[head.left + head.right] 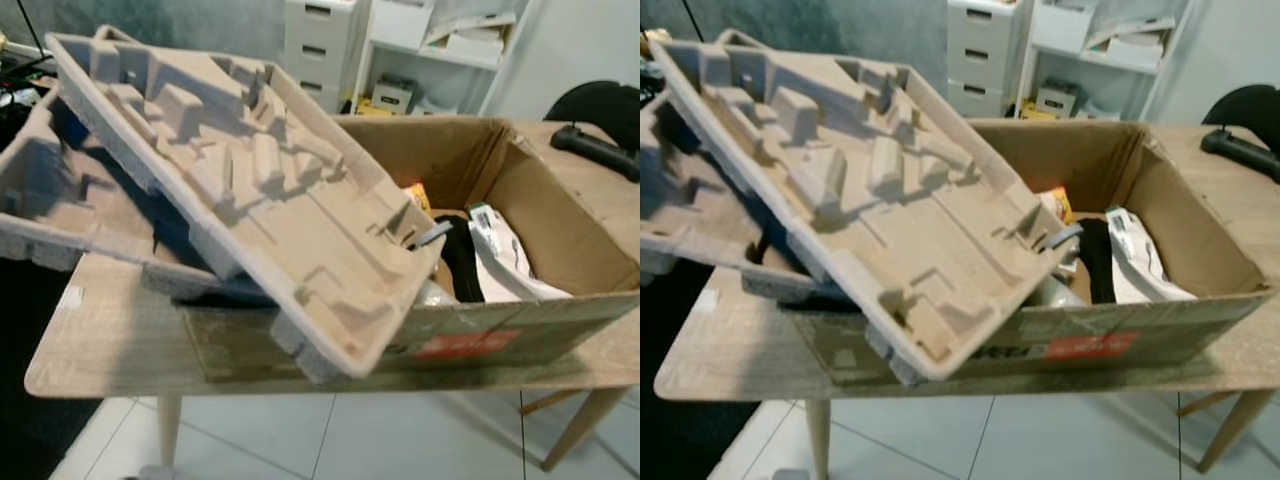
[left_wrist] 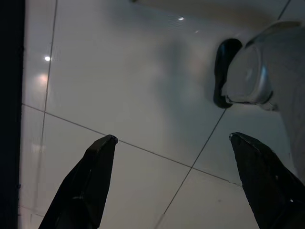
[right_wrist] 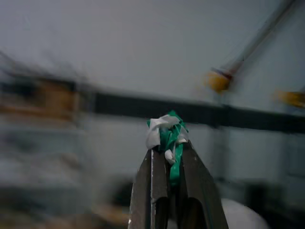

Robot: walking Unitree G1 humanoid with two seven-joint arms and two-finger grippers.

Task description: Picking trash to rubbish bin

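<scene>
In the right wrist view my right gripper (image 3: pixel 167 155) is shut on a crumpled green and white wrapper (image 3: pixel 167 133) that sticks out past the fingertips; the background there is blurred. In the left wrist view my left gripper (image 2: pixel 174 143) is open over pale floor tiles with nothing between its fingers. In the eye views an open cardboard box (image 1: pixel 560 250) serving as the bin stands on a wooden table (image 1: pixel 110 340). It holds white and black trash (image 1: pixel 495 255). Two moulded pulp packing trays (image 1: pixel 240 180) lean over the box's left side.
White drawers (image 1: pixel 318 45) and shelves (image 1: pixel 440 50) stand behind the table. A black object (image 1: pixel 595 150) lies at the table's far right. The robot's own foot (image 2: pixel 252 76) shows on the tiled floor in the left wrist view.
</scene>
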